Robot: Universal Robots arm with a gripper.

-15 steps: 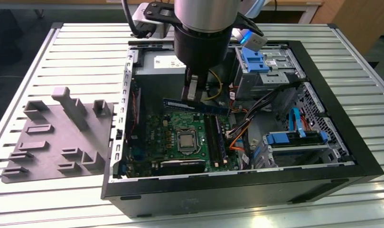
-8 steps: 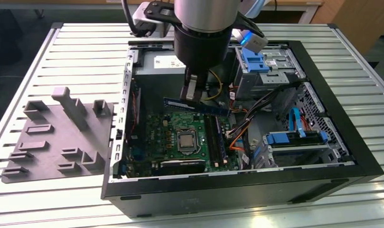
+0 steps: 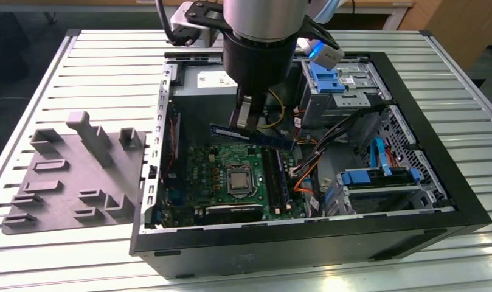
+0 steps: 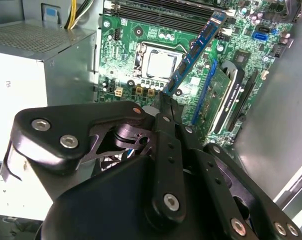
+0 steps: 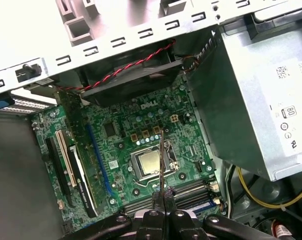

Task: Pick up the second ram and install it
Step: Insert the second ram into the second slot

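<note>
The jaws are closing firmly on the second ram (image 3: 266, 139), pinching the flat board across its two faces so that its chips and its contact edge are staying free of the grip. In the exterior view more of the stick's length is jutting toward the exterior view's right than toward its left, so the hold is sitting off centre. The stick is hanging in the air inside the open computer case (image 3: 311, 243), above the motherboard (image 3: 209, 173) and touching nothing but the jaws. It is hovering over the board's upper part, near the processor (image 3: 239, 180), with the black memory slots (image 3: 277, 179) lying just beside that spot. Judging by the exterior view, the stick is lying roughly level and crosswise to the slots, not yet lined up with them. In the second wrist view the ram (image 4: 196, 54) is reaching out from the jaws over the green board. In the first wrist view it is showing edge-on as a thin line (image 5: 162, 150) crossing the processor, which suggests it is being carried on edge, as a slot would need. Whether any slot is already holding a stick I cannot tell. The grey holder with upright blocks (image 3: 67, 176) is resting on the slatted surface (image 3: 107, 61), right beside the case.
</note>
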